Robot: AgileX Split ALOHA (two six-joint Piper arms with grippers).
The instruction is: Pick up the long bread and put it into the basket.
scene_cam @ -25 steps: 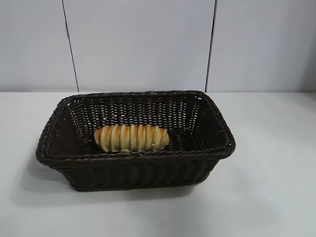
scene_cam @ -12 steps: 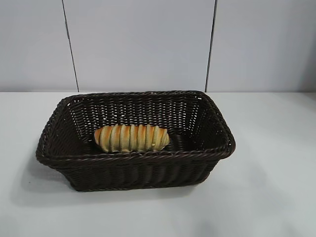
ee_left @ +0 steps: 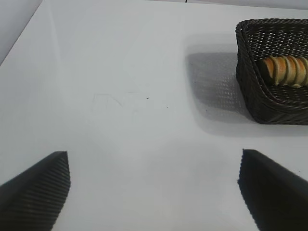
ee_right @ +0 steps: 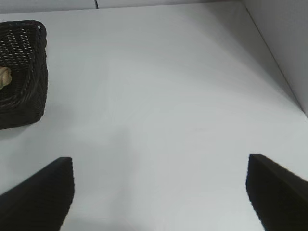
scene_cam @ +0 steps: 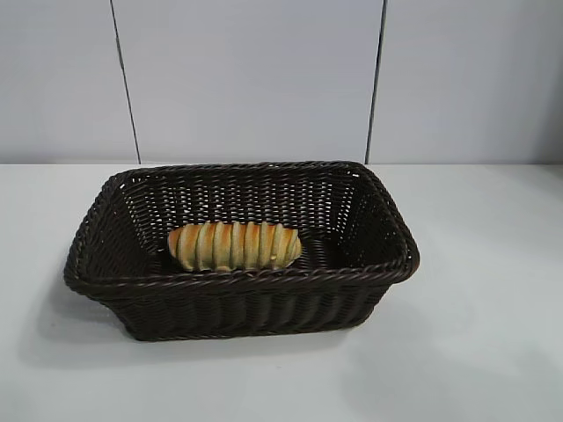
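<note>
Nothing shifts between the earlier exterior views and this one: the oblong golden-tan striped long bread (scene_cam: 234, 245) lies where it lay, inside the large dark brown woven wicker basket (scene_cam: 106, 281).
Left gripper (ee_left: 154, 190) and right gripper (ee_right: 159, 192) hang wide apart and empty, well clear of the basket; the job looks done.

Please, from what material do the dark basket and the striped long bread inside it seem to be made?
The basket: woven wicker or a plastic imitation, dark brown, slightly glossy; interlaced strands and a braided rim show. The long bread: looks like baked dough, golden-tan with orange-brown ridges; its smooth, even surface could also mean a plastic model.
</note>
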